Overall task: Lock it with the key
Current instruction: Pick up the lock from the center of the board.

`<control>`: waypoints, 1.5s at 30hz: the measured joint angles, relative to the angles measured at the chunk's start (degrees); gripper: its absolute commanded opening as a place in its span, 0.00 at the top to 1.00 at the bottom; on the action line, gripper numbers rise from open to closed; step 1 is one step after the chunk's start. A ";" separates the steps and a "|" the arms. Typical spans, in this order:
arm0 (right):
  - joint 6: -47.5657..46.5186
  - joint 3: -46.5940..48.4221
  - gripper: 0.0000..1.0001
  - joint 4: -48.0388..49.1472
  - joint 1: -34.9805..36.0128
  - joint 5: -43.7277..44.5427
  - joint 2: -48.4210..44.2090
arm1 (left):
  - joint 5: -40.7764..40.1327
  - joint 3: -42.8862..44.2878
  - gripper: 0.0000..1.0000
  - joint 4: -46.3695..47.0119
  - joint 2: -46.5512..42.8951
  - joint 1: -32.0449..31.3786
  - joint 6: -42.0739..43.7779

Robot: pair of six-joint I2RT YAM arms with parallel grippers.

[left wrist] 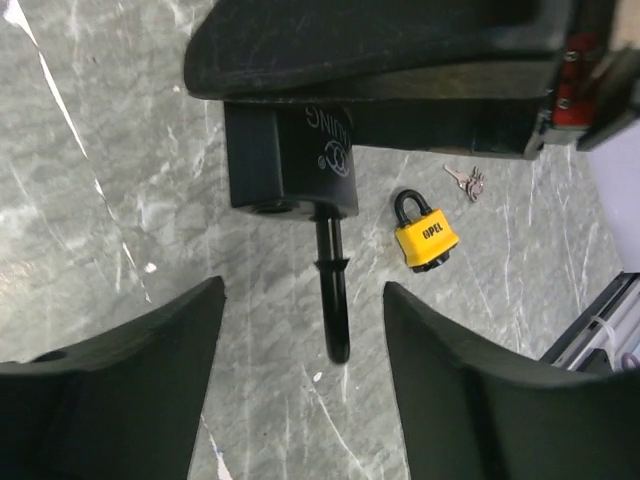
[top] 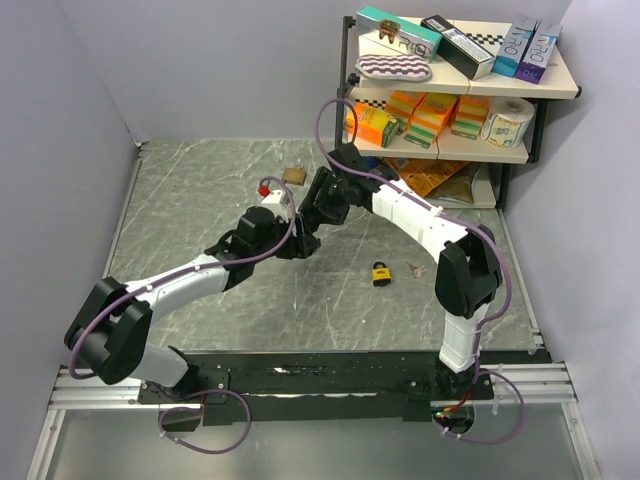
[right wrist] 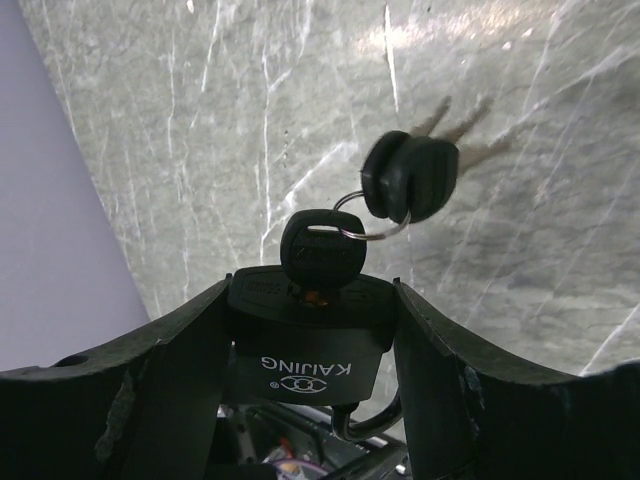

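I see my right jaws gripping the black padlock [right wrist: 310, 345] above the desk [top: 200, 200], the key [right wrist: 320, 250] in its keyhole; its open shackle [left wrist: 335, 300] sits between my left jaws, which stand wide apart, touching nothing

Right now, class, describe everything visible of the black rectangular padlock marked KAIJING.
The black rectangular KAIJING padlock looks matt, with pale lettering and a logo. The right gripper clamps its body above the marble table. A black-headed key sits in its keyhole, spare keys dangling from a ring. Its black shackle sticks out opposite.
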 measured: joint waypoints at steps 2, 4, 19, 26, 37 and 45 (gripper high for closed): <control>0.46 0.00 1.00 -0.09 0.33 -0.37 0.00 | -0.44 0.00 0.38 -0.04 0.46 -0.35 -0.17; 0.63 0.00 1.00 -0.09 0.57 -0.59 0.00 | -0.92 0.00 0.41 -0.09 0.81 -0.68 -0.42; 0.83 0.00 1.00 -0.20 0.94 -1.11 0.00 | -1.60 1.31 0.59 -1.20 3.76 -1.62 -2.05; 0.87 -0.11 1.00 -0.15 0.94 -1.14 0.00 | -1.90 1.31 0.92 -1.53 3.76 -2.16 -2.32; -1.86 -1.22 0.01 1.36 0.92 -2.19 -0.28 | -2.54 2.80 0.99 -6.99 2.93 -2.51 -0.13; -14.58 -6.45 0.01 6.19 -2.36 -8.41 -8.44 | 6.01 2.01 0.99 -18.60 -9.40 -2.16 9.29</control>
